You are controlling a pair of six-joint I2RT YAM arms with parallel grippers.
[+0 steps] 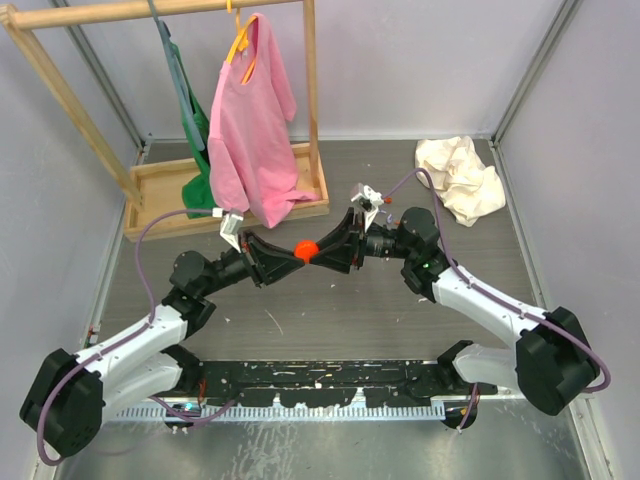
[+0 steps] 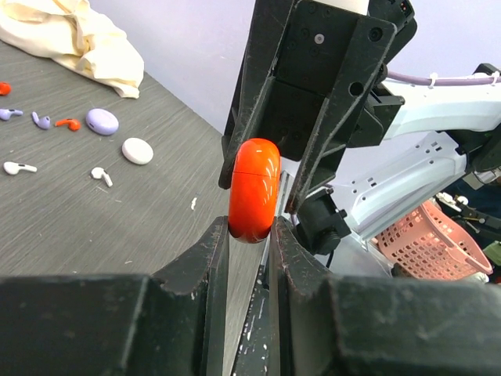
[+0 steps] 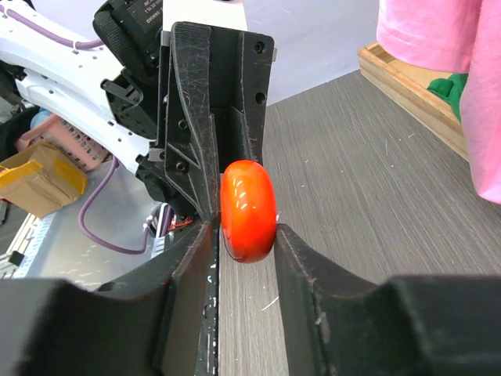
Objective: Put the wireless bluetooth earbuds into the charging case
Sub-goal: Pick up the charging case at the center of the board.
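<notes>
Two scuffed black plastic pincers meet tip to tip above the middle of my grey wood-grain table. The left gripper and the right gripper are each closed down to a narrow gap. Both pinch the same glossy red-orange pill-shaped plastic charging case, which is held on edge, clear of the surface. The finger pads cover parts of its rim. Its lid looks shut, as a thin seam shows near the top.

Toward the far right corner, just short of a crumpled cream cloth, small pieces lie loose on the table. They are lilac earbuds, a red earbud and white earbuds, all tiny, smooth and stemmed. Among them sit a lilac pebble-shaped case and a white pebble-shaped case. Another red speck is cut off at the left wrist picture's edge. From overhead I cannot make these pieces out.

Along the far left edge, a soft pink shirt hangs on a pale wooden rack.
</notes>
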